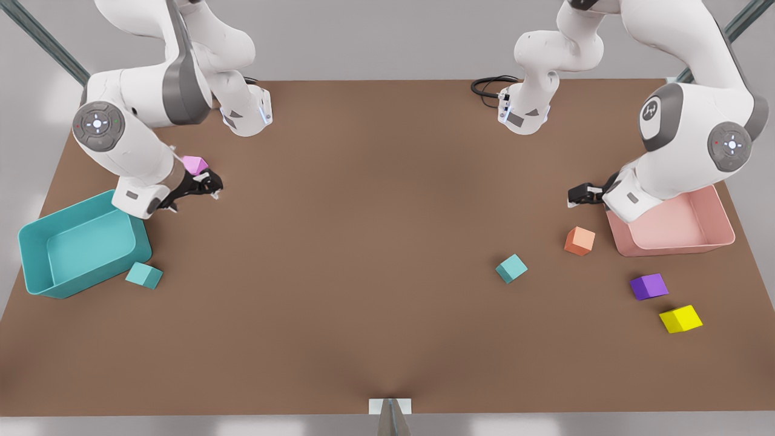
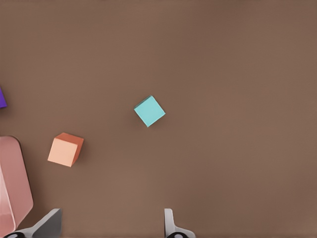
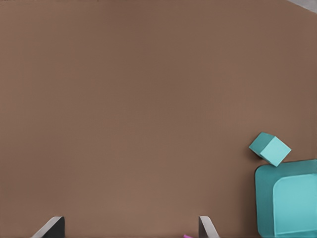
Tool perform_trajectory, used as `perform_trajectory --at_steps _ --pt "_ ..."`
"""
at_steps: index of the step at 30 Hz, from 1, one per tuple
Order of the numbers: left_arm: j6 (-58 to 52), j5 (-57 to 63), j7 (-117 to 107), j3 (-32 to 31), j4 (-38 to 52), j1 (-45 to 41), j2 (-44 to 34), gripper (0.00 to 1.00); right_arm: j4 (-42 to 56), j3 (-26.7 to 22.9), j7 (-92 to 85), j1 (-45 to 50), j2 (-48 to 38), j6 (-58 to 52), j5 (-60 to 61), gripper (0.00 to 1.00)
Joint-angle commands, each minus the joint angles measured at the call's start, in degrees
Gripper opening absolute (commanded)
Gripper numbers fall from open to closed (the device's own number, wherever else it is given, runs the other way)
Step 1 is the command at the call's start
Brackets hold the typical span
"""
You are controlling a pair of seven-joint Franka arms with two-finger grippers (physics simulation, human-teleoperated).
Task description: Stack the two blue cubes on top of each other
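Nothing is picked up yet, so I'd say the step in hand is the first reach for a cube. The left gripper (image 1: 573, 195) hangs at the right of the front view, just left of the pink bin (image 1: 720, 225), with its fingers (image 2: 170, 221) spread wide and nothing between them. The right gripper (image 1: 212, 184) hangs at the left of the front view, to the right of the teal bin (image 1: 36, 266). Its fingers (image 3: 207, 226) are spread too, and a pink cube (image 1: 194, 163) sits right by it; I can't tell whether they touch.

One blue cube (image 1: 511, 268) lies alone on the worktop (image 1: 363, 242) in the lower right of the front view. It is down and to the left of the left gripper, with the orange cube (image 1: 580, 240) between them and a little to the right. The other blue cube (image 1: 144, 275) lies at the lower left, just beside the teal bin's near corner, below the right gripper and clear of its fingers.

To do this well, I'd take the open-standing cube with the left arm, since it has room on every side. It sits turned on the worktop, so the wrist should rotate until the fingers face two flat sides, not two corners. Come straight down over it, keep off the orange cube, and close low on the cube. The purple cube (image 1: 648, 286) and yellow cube (image 1: 680, 318) lie further right, out of the way.
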Motion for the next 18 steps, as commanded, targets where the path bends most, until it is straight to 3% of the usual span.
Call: perform_trajectory --at_steps 1,4,6,7,10,14,18 --pt "0.31 0.02 1.54 -0.01 0.01 0.01 0.16 1.00 0.09 -0.01 -1.17 0.04 -0.04 0.42 0.03 1.00" --pt "0.31 0.02 1.45 -0.01 0.01 0.01 0.60 1.00 -0.61 -0.01 -5.90 -2.77 0.49 0.51 0.81 1.00" --pt "0.31 0.02 1.45 -0.01 -0.08 0.01 0.69 1.00 -0.18 -0.01 -23.83 -5.58 5.75 2.43 -1.55 1.00" --pt "-0.12 0.02 1.45 -0.01 -0.17 0.01 1.13 1.00 -0.35 -0.01 -34.28 -6.29 8.21 8.32 -7.44 1.00" --pt "-0.48 0.02 1.45 -0.01 -0.17 0.01 1.48 1.00 -0.18 -0.01 -60.31 -11.65 14.90 22.74 -7.80 1.00" --pt "-0.48 0.02 1.45 -0.01 -0.17 0.01 1.48 1.00 0.00 0.52 -72.80 -16.66 19.82 31.97 -7.18 1.00" --pt "-0.48 0.02 1.45 -0.01 -0.17 0.01 1.57 1.00 9.32 0.43 -91.52 -21.14 30.63 33.73 -3.40 1.00"
